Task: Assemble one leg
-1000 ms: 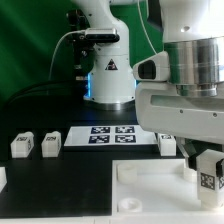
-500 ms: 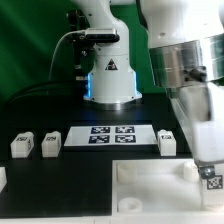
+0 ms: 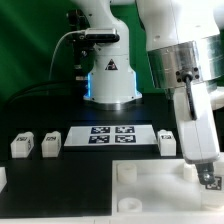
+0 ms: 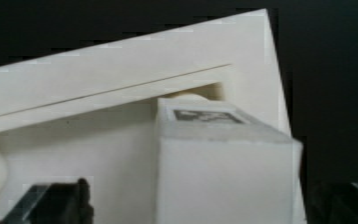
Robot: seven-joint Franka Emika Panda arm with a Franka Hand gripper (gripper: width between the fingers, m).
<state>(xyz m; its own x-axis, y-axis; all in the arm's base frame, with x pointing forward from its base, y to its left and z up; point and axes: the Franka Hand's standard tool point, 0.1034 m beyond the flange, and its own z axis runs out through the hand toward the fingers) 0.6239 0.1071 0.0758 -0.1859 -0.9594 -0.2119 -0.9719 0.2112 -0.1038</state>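
My gripper is open around a leg, a small white block with a black-and-white tag, at the near corner of the white tray-like top on the exterior view's right. In the wrist view the leg is between my dark fingers. Its tagged end sits against the inner corner of the top's rim. Three more legs lie on the table: two on the exterior view's left and one behind the top.
The marker board lies flat behind the top. The robot's base stands at the back with cables to the exterior view's left. The arm's own links hang over the right side.
The wrist has turned and the gripper has opened around the leg. The leg has stayed at the top's right-hand corner, shifting only slightly. The other legs have not moved.
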